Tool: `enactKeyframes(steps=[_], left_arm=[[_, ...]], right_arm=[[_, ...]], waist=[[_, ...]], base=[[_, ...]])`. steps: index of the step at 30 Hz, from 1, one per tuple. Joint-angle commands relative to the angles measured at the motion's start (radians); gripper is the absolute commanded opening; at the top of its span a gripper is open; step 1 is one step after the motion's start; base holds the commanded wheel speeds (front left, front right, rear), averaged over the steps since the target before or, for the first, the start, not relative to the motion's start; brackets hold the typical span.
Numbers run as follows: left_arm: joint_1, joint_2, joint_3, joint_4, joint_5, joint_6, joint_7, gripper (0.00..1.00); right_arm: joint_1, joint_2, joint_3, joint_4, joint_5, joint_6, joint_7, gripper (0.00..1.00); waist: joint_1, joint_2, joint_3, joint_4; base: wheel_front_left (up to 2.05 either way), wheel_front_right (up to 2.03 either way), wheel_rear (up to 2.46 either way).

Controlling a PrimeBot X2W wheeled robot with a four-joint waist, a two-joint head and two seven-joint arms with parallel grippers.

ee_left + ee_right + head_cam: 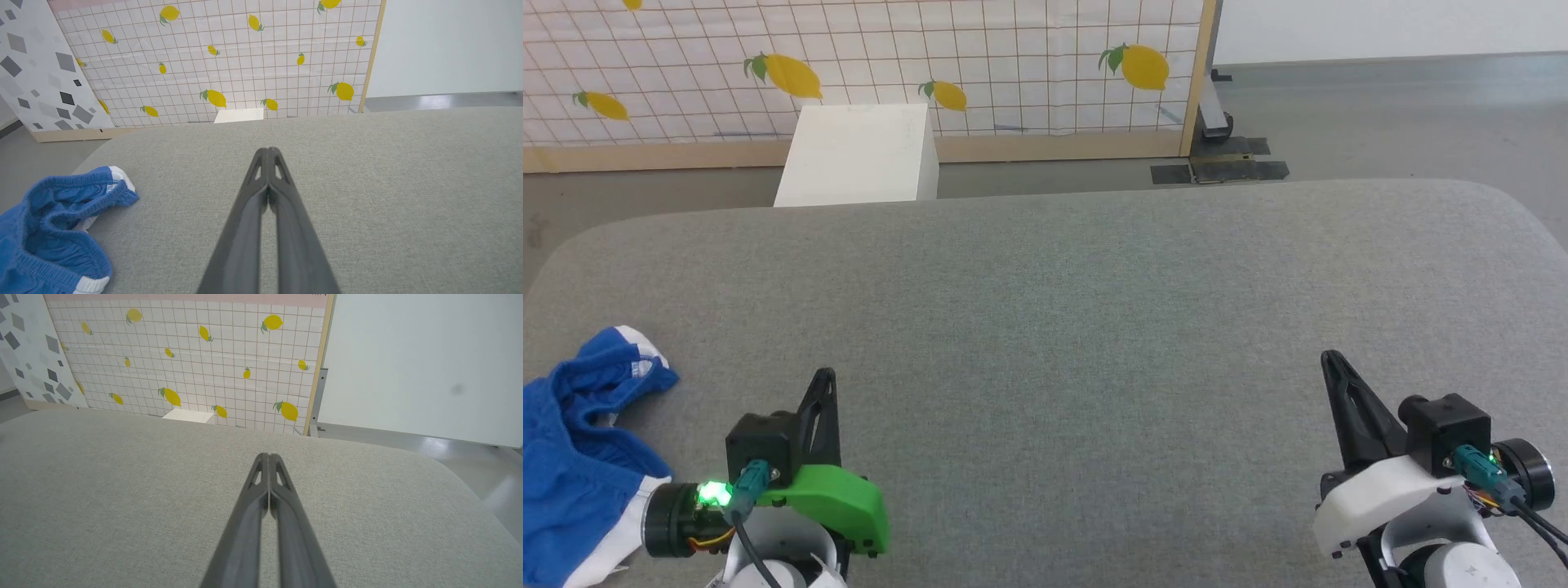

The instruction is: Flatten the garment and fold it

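The head camera looks forward and down over the grey desk, with the left pincer and right pincer at its bottom corners. Each wrist camera rides low and close above the desk, sighting along its own fingers toward the lemon-print screen. All three views share that screen and the white box; the head and left wrist views also share the garment.
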Motion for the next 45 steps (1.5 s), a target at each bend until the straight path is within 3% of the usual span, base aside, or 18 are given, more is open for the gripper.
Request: enactKeyframes(steps=[1,10,11,26,45], left_arm=[[0.011,-0.005,0.001,-0.003,0.010,0.007,0.001,0.00],[0.011,-0.005,0.001,-0.003,0.010,0.007,0.001,0.00],[0.000,0.000,0.000,0.000,0.000,0.000,0.000,1.00],[-0.005,-0.001,-0.003,0.027,-0.014,-0.004,-0.028,1.00],[-0.008,-0.001,0.011,0.053,-0.035,-0.002,-0.067,1.00]], right_arm=[[0.008,0.000,0.001,-0.005,-0.006,-0.002,0.000,0.00],[0.008,0.000,0.001,-0.005,-0.006,-0.002,0.000,0.00],[0.000,0.000,-0.001,0.000,0.000,0.000,0.000,1.00],[0.008,0.000,-0.005,0.026,0.032,0.000,-0.028,1.00],[0.002,0.000,0.012,0.068,0.068,0.000,-0.067,1.00]], waist=[[-0.0001,0.0000,0.000,0.000],[-0.0001,0.0000,0.000,0.000],[-0.0001,0.0000,0.000,0.000],[-0.0001,0.0000,0.002,0.014],[-0.0001,0.0000,0.008,0.109]], base=[[0.00,0.00,0.00],[0.00,0.00,0.00],[0.00,0.00,0.00],[0.00,0.00,0.00],[0.00,0.00,0.00]])
